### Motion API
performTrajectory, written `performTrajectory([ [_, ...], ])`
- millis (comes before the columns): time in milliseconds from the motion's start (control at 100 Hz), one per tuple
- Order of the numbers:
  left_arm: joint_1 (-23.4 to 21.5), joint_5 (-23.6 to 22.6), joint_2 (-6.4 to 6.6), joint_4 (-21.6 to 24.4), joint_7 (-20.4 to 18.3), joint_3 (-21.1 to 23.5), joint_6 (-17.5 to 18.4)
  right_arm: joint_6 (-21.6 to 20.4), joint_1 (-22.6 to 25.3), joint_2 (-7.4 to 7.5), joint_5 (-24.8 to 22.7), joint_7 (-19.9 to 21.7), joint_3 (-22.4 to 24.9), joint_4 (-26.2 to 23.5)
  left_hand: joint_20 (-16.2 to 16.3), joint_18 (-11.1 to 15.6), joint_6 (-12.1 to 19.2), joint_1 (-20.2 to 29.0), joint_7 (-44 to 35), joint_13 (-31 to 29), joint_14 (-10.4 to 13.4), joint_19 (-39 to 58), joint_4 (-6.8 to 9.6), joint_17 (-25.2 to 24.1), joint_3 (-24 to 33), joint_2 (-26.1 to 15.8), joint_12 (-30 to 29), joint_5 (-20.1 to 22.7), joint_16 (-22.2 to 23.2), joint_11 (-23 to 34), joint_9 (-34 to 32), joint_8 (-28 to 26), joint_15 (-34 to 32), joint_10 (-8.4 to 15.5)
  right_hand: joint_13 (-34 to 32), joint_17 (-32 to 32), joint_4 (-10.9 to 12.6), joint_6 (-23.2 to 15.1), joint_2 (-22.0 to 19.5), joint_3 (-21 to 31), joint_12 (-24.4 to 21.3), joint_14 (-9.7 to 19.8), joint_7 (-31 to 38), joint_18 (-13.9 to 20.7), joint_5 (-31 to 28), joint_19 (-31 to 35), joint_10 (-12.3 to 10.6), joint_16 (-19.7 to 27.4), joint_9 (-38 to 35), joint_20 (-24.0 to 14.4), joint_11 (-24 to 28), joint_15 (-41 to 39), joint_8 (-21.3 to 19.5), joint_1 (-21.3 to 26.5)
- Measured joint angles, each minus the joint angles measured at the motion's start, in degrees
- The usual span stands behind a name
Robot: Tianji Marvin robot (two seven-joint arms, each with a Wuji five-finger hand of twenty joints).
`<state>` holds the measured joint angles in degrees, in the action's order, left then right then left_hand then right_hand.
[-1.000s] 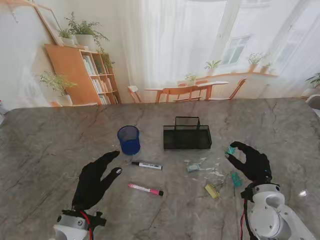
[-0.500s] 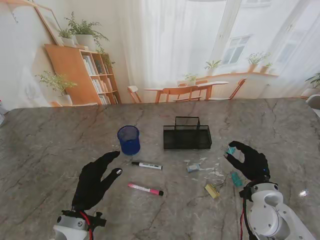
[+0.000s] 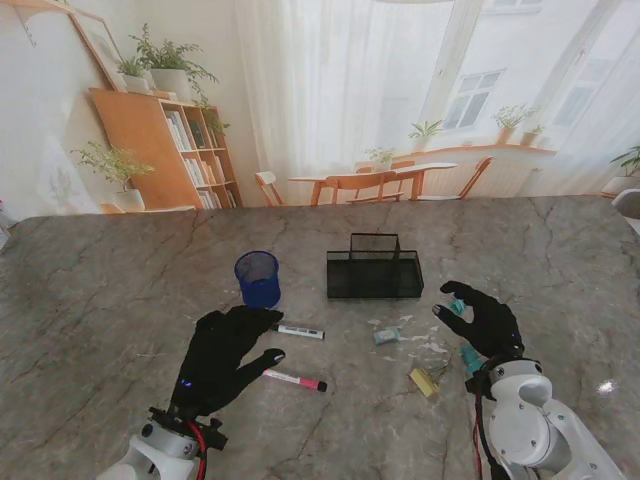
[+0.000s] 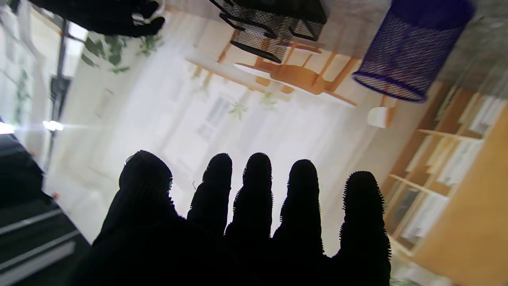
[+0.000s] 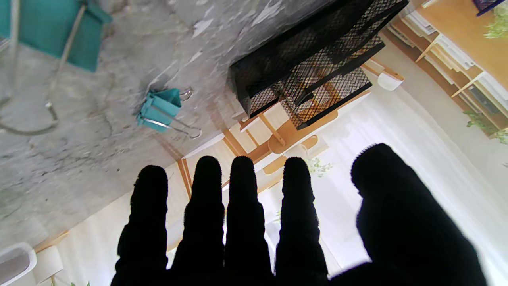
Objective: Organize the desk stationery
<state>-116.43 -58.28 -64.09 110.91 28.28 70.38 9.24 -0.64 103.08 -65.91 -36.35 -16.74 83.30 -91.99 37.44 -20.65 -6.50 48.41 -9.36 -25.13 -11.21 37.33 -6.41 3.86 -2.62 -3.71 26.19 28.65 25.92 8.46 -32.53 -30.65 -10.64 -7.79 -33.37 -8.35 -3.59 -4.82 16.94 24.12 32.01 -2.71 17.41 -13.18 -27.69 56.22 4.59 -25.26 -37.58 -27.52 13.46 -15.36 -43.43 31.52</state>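
Hovering, left hand (image 3: 226,357) spreads over pink marker (image 3: 292,379).

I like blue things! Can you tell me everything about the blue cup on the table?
The blue cup is a round pen holder made of fine wire mesh with a solid rim, deep blue. It stands upright on the grey marbled table, left of the black mesh tray and apart from it. It looks empty. Nothing touches it; the left hand hovers nearer to me.
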Motion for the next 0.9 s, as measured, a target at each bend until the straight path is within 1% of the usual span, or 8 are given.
performTrajectory([
  [140,3.8,-5.0,1.47,-0.4,-3.2,-2.4,0.7,-0.2,-0.9,0.11,0.5,1.0,-0.8,0.6,0.6,1.9,0.0,0.5,-0.6,0.0,1.1,0.6,0.0,0.0,-0.2,0.6,4.3,0.6,1.3,1.8,0.0,-1.3,-0.8,1.0,0.0,0.0,0.0,0.0,0.0,0.0,0.0,0.0,0.0,0.0,0.0,-0.1,0.0,0.0,0.0,0.0,0.0,0.0,0.0,0.0],
  [270,6.5,-13.9,3.08,-0.6,-6.9,-3.6,3.1,-0.2,-1.6,0.11,1.1,1.4,-1.3,1.1,0.7,3.6,0.0,0.5,-1.2,0.0,1.9,0.9,0.0,-0.1,-0.2,0.7,7.2,1.2,2.4,3.4,0.0,-2.4,-1.0,1.7,0.6,0.0,0.0,0.0,0.0,0.0,0.0,0.0,0.0,0.0,0.0,-0.4,0.2,0.0,0.0,0.0,0.0,0.0,0.0,0.0],
  [360,8.4,-15.2,4.36,-1.1,-9.7,-5.0,4.9,-0.2,-1.8,0.11,1.4,1.6,-1.4,1.3,0.7,4.6,-0.1,0.5,-1.3,0.1,2.1,2.0,0.0,-0.1,-0.5,1.8,8.6,1.2,3.1,4.1,0.0,-3.0,-1.4,1.8,0.6,0.0,0.0,0.1,0.0,0.0,0.0,0.0,0.0,0.0,0.0,-0.5,0.2,0.0,0.0,-0.6,0.0,0.0,0.0,0.0],
  [420,9.4,-16.6,5.0,-1.1,-12.8,-5.9,4.8,-0.2,-1.8,0.11,1.6,1.6,-1.4,1.3,0.7,5.1,-0.1,1.0,-1.3,0.1,2.1,2.4,0.0,-0.1,-0.2,1.9,8.7,1.2,3.3,4.2,0.0,-3.0,-2.3,1.8,0.6,0.0,0.0,0.1,0.0,0.0,0.2,0.0,0.0,0.0,0.0,-0.5,0.2,0.0,0.0,-0.7,0.0,0.0,0.0,0.0],
  [500,10.1,-20.4,5.51,-1.1,-16.5,-6.3,4.2,-0.2,-1.8,0.1,1.8,1.6,-1.4,1.3,0.7,5.6,-0.2,1.0,-1.3,0.1,2.1,3.4,0.0,-0.1,-0.5,4.3,8.7,1.2,3.7,4.7,0.0,-3.0,-2.3,1.8,0.6,0.0,0.0,0.1,0.0,0.0,0.5,0.0,0.0,0.0,0.0,-0.5,0.3,0.0,0.0,-0.7,0.0,0.0,0.0,0.0],
  [700,14.0,-20.4,6.44,-4.5,-19.5,-9.2,4.4,-0.2,-1.8,0.06,1.8,1.1,-1.4,1.3,0.7,7.0,-0.7,1.0,-1.4,0.2,2.1,5.0,-0.27,-0.1,-0.6,4.9,8.8,1.2,4.5,4.8,1.3,-4.1,-3.3,1.5,0.6,0.0,0.0,0.1,0.0,0.0,0.5,-0.1,0.0,0.0,0.0,-0.5,0.6,0.0,0.0,-0.7,0.0,0.0,0.0,0.0],
  [800,16.3,-22.9,6.91,-6.5,-20.2,-11.2,3.6,-0.1,-1.7,0.04,1.8,1.0,-1.4,1.2,0.7,7.7,-1.0,1.1,-3.8,0.9,1.9,6.7,-0.27,-0.7,-0.6,6.1,10.3,1.2,5.3,5.8,1.8,-7.4,-5.7,1.5,0.6,0.0,0.0,0.1,0.0,0.0,0.5,-0.5,0.0,0.0,0.0,-0.5,0.6,0.0,0.0,-0.7,0.0,0.0,0.0,0.0],
  [900,19.4,-23.1,7.27,-9.1,-20.8,-13.5,3.3,-0.1,-1.6,0.03,1.8,1.0,-1.4,1.2,0.7,8.3,-1.1,1.8,-5.0,0.9,1.7,7.9,-0.27,-0.8,0.3,7.2,11.4,1.2,6.3,7.2,2.3,-9.3,-6.9,1.5,0.6,0.0,0.0,0.2,0.0,0.0,0.6,-0.6,0.0,0.0,0.0,-0.5,0.6,0.0,0.0,-0.7,0.0,0.0,0.0,0.0],
])
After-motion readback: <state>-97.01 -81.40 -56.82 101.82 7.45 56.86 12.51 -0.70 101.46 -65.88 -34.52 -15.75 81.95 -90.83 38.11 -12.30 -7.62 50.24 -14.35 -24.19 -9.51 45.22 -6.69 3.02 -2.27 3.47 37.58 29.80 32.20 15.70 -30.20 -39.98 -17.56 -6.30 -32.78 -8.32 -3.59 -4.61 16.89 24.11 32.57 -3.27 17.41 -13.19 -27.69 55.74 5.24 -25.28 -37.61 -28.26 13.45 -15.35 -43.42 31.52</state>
